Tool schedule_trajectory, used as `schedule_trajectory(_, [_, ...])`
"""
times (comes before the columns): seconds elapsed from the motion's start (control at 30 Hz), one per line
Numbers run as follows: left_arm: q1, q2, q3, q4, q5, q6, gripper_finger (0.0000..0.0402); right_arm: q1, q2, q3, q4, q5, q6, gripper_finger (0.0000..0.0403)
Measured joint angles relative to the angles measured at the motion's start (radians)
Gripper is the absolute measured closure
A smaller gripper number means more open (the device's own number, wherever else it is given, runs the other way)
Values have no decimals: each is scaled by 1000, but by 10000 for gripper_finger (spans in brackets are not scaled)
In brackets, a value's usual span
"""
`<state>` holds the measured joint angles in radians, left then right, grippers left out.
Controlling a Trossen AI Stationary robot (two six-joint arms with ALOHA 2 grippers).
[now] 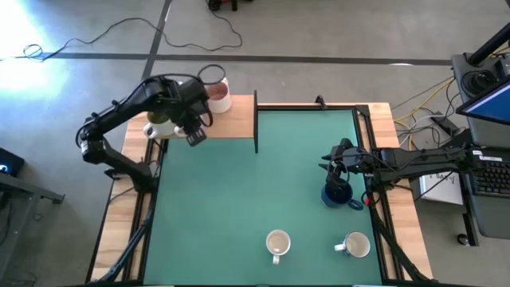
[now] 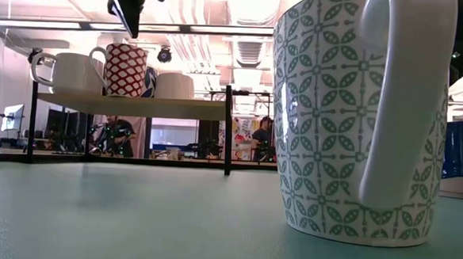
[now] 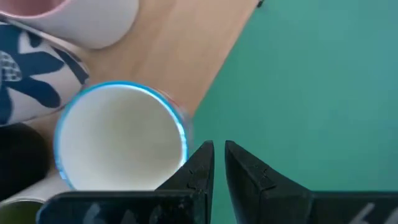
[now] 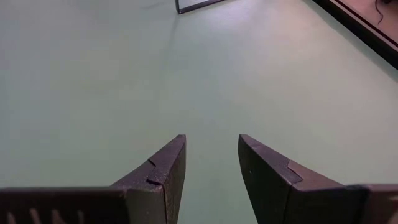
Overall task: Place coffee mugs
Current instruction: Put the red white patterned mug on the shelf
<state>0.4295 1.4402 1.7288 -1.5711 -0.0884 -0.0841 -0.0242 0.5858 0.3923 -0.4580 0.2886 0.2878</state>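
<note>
Several coffee mugs stand on a raised wooden shelf (image 1: 235, 119) at the table's far left: a pink-inside one (image 1: 215, 92), a red-patterned one with a blue rim (image 3: 121, 137), a blue-flowered one (image 3: 31, 74) and a green-inside one (image 2: 127, 68). My left gripper (image 3: 219, 168) hovers shut above the shelf's edge, beside the red-patterned mug and clear of it. On the green mat stand a dark blue mug (image 1: 339, 195), a cream mug (image 1: 277, 243) and a patterned white mug (image 1: 355, 245). My right gripper (image 4: 211, 162) is open and empty, just beyond the blue mug.
The shelf rests on a black frame with an upright post (image 1: 256, 119) at its right end. The mat's middle (image 1: 239, 191) lies bare between shelf and loose mugs. Cables and equipment (image 1: 478, 159) sit past the table's right edge.
</note>
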Motion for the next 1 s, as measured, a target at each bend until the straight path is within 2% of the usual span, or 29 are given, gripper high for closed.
schedule_trajectory(0.4, [-49, 2, -89, 0, -8, -85, 380, 0, 0, 0, 0, 0, 0, 266])
schedule_trajectory(0.53, [-49, 2, -106, 0, -56, -86, 380, 0, 0, 0, 0, 0, 0, 266])
schedule_trajectory(0.7, [-49, 2, -140, 0, -64, -86, 380, 0, 0, 0, 0, 0, 0, 266])
schedule_trajectory(1.0, [-49, 2, -142, 1, -139, -86, 380, 0, 0, 0, 0, 0, 0, 266])
